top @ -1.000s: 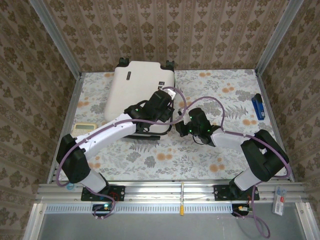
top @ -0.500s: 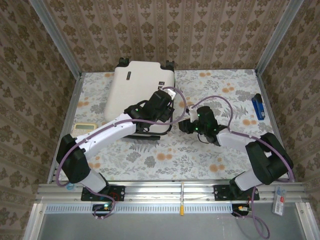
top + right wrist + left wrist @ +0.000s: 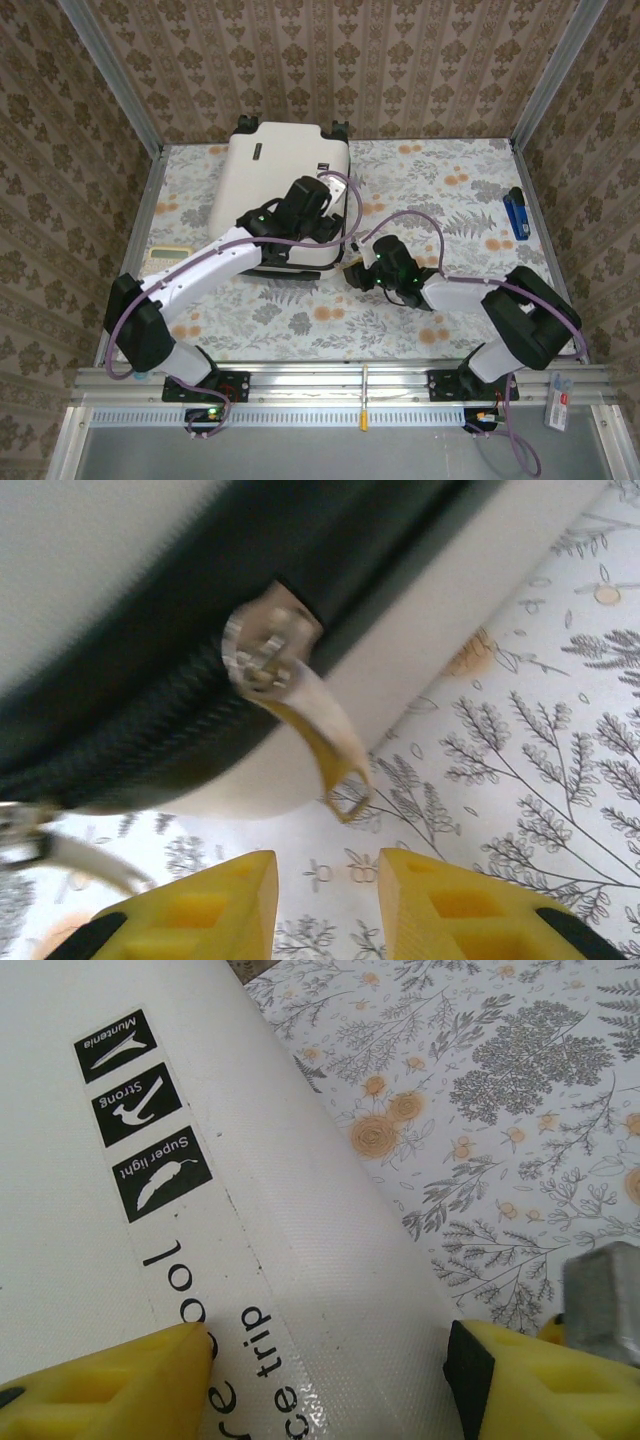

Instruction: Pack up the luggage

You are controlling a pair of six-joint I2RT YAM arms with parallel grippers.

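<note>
Top external view: the small cream-white hard-shell suitcase lies closed and flat on the table's flower-printed cloth, in the far left-of-centre part of the table, with its black wheels toward the back wall. The left arm reaches across the near part of the shell, and the right arm bends in from the right toward the suitcase's near right corner. A small blue oblong object lies well apart at the right edge of the cloth. A flat beige device with a pale screen lies near the left edge.

In the left wrist view, the left gripper hangs over the shell's edge with its yellow fingers spread wide. One finger is over the white shell. The other is toward the cloth side, next to a grey metal block. The fingers clamp nothing. Between and beyond them are the shell's black printed marks, three small squares with white lettering, and a line of black text.

In the right wrist view, the right gripper is low beside the suitcase's dark zipper seam. Its yellow fingers stand apart with only cloth in the gap. Just beyond the gap hangs a silver zipper slider with a cream and yellow pull tab, which neither finger touches. A second metal pull shows at the left edge.
</note>
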